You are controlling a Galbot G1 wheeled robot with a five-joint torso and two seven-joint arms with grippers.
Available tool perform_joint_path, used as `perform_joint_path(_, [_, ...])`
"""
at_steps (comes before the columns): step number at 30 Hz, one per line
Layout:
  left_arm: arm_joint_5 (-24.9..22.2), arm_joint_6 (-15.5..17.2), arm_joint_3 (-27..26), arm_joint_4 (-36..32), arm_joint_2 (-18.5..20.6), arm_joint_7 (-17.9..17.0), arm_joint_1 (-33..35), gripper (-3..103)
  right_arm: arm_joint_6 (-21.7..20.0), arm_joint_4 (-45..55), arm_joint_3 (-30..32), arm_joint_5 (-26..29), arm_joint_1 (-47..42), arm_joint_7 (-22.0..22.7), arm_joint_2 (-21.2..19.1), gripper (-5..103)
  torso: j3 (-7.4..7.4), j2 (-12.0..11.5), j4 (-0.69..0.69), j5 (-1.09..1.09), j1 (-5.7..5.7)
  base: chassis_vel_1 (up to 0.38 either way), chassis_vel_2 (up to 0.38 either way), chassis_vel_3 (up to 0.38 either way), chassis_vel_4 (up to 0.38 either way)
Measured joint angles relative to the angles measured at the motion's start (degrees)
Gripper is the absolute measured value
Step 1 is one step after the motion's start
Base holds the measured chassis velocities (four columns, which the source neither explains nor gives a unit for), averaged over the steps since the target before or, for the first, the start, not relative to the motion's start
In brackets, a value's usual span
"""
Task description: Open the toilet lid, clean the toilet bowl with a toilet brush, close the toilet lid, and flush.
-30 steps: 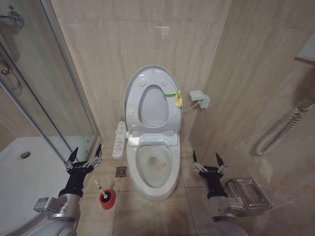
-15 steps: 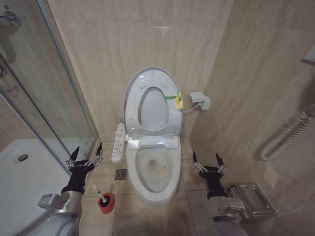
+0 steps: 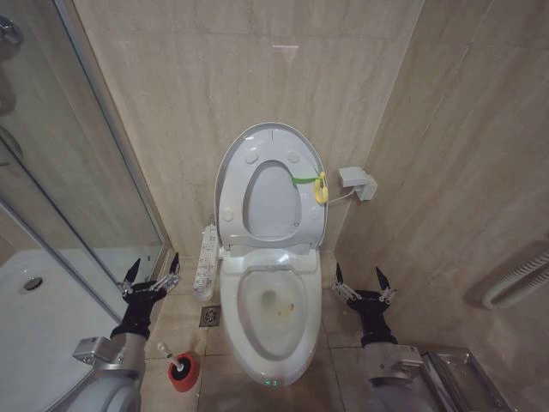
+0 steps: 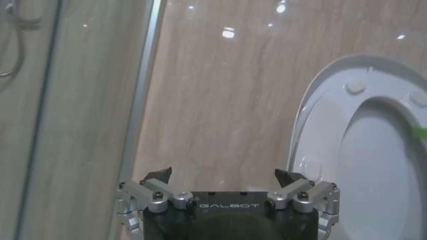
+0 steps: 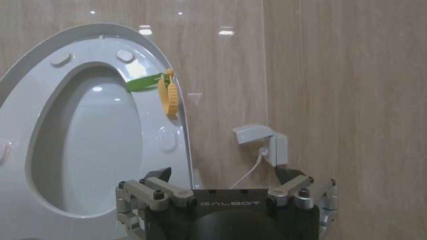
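Closer now, the robot faces the white ceramic toilet bowl (image 3: pixel 273 319). Its glossy white oval toilet lid (image 3: pixel 270 184) already stands raised; the white-handled toilet brush (image 3: pixel 176 365) in its red holder cup left of the bowl waits untouched. Left gripper (image 3: pixel 152 271) and right gripper (image 3: pixel 360 281) flank the bowl, fingers apart, empty.

A white rectangular wall socket (image 3: pixel 358 182) is sitting on the beige tiled wall (image 3: pixel 197 77). A glass shower screen (image 3: pixel 60 172) is standing beside a square metal floor drain (image 3: pixel 211 317).

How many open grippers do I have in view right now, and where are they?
2. The left gripper hangs by the shower glass, above the toilet brush; the right gripper hangs beside the toilet bowl. Both empty, jaws spread.
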Motion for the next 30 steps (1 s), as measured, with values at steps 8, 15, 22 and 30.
perform_joint_path(8, [4.5,-5.4,1.5,9.1,-3.2,-3.2,2.9,100,0.0,0.0,0.0,0.0,0.0,0.0,0.0,100,0.00,0.0,0.01,0.00,0.01,0.016,-0.031,-0.016,0.018])
perform_joint_path(15, [4.8,-8.1,1.5,17.6,-3.5,-3.8,0.6,100,0.0,0.0,0.0,0.0,0.0,0.0,0.0,100,0.01,0.0,0.01,0.00,0.02,0.000,0.000,0.000,0.000])
perform_joint_path(22, [4.3,-9.9,2.8,25.3,-3.6,-3.4,-1.0,100,0.0,0.0,0.0,0.0,0.0,0.0,0.0,100,0.01,0.0,0.01,0.00,0.02,0.000,0.000,0.000,0.000])
perform_joint_path(30, [5.6,-10.1,4.0,29.3,-4.3,-3.6,-1.4,100,0.0,0.0,0.0,0.0,0.0,0.0,0.0,100,0.01,0.0,0.01,0.00,0.02,0.000,0.000,0.000,0.000])
